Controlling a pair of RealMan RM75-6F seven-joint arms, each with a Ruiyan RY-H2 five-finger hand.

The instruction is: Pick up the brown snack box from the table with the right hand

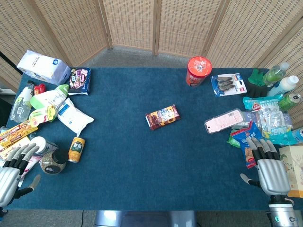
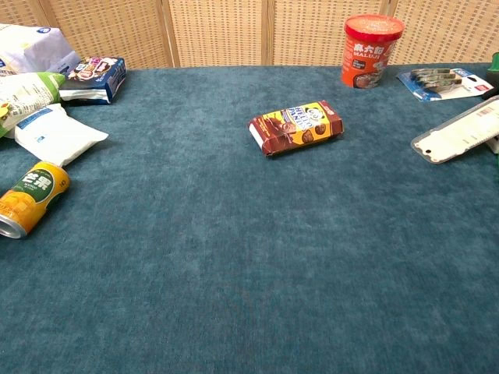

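Note:
The brown snack box [image 1: 162,117] lies flat near the middle of the blue table; the chest view shows the same brown snack box [image 2: 295,127] with cookie pictures on its lid. My right hand [image 1: 270,169] rests at the table's front right corner, fingers apart and holding nothing, far to the right of the box. At the front left corner my left hand [image 1: 12,172] is likewise open and holds nothing. Neither hand shows in the chest view.
A red cup [image 1: 196,71], a blister pack [image 1: 228,84], a pink case [image 1: 223,121], bottles and snack bags [image 1: 265,118] crowd the right side. Bags, a blue pouch [image 1: 79,80], an orange can [image 1: 76,149] and a jar [image 1: 53,161] fill the left.

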